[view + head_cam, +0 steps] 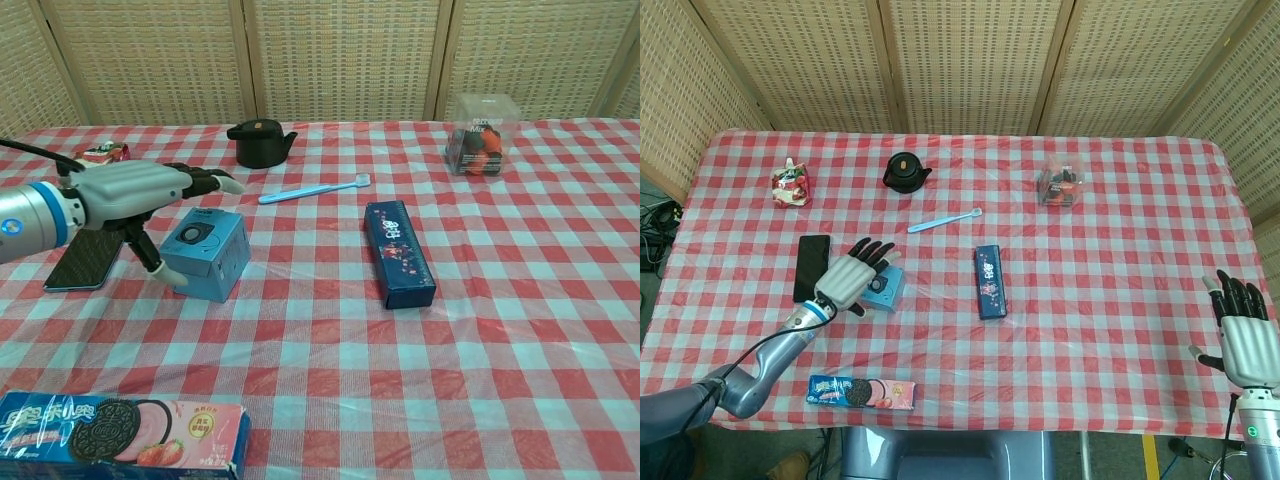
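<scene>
From the head view we see the left hand (848,279) lying palm-down over a small light-blue box (881,289), its fingers spread across the box's top and its thumb down the near side; whether it truly grips the box we cannot tell. The box sits on the tabletop (1110,280), which wears a red-and-white checked cloth. Just left of the box lies a flat black phone (812,267). Right of it lies a long dark-blue carton (989,281), and beyond it a slim pale-blue toothbrush (944,220). Farther back from the box stand a round black teapot (904,171) and a crumpled red snack pouch (790,185). Far right of the box, toward the back, a clear plastic cube (1060,186) holds red and dark items. Nearer than the box lies a long cookie packet (861,393). The right hand (1244,335) hangs off the tabletop's right edge, well apart from the box, released, fingers spread.

In the chest view we see the box (206,252) as a cardboard cube with a round dark mark on top. The left hand (140,195) arches over its left side, thumb touching the left face. The clear cube (478,135) shows red and black contents.
</scene>
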`<control>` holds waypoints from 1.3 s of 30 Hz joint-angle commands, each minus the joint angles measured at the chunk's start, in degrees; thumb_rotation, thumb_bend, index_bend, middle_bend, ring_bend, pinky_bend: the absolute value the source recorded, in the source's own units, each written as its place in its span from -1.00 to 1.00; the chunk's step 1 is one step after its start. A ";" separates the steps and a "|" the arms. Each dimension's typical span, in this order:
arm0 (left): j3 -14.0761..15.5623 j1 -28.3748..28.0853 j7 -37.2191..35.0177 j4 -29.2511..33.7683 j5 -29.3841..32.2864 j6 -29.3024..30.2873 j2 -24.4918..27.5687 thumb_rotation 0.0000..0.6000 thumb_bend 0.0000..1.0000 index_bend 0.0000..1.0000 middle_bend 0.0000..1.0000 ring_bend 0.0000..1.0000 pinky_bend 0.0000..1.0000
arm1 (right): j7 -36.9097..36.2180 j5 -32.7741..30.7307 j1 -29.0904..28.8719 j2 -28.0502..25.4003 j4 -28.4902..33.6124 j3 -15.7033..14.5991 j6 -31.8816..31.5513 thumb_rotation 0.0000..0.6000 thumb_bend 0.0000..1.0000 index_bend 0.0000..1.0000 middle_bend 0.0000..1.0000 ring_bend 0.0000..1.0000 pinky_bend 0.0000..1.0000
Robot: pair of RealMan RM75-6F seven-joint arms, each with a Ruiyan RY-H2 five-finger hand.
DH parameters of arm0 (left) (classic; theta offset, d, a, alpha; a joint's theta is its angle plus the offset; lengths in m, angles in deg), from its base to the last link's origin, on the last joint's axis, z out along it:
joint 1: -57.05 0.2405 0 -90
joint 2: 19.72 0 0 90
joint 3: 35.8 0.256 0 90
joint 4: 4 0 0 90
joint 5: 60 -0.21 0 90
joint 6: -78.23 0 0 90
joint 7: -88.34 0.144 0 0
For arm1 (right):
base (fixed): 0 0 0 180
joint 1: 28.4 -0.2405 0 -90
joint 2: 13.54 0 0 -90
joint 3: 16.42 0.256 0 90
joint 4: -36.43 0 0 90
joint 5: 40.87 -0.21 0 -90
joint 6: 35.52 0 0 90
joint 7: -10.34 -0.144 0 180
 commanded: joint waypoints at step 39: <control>-3.99 3.76 -57.84 -22.37 -6.70 13.41 -14.61 1.00 -1.00 -0.01 -0.08 -0.07 0.05 | 1.24 -0.38 -0.26 0.64 -0.20 -0.02 0.32 1.00 -1.00 -1.00 -1.00 -1.00 -1.00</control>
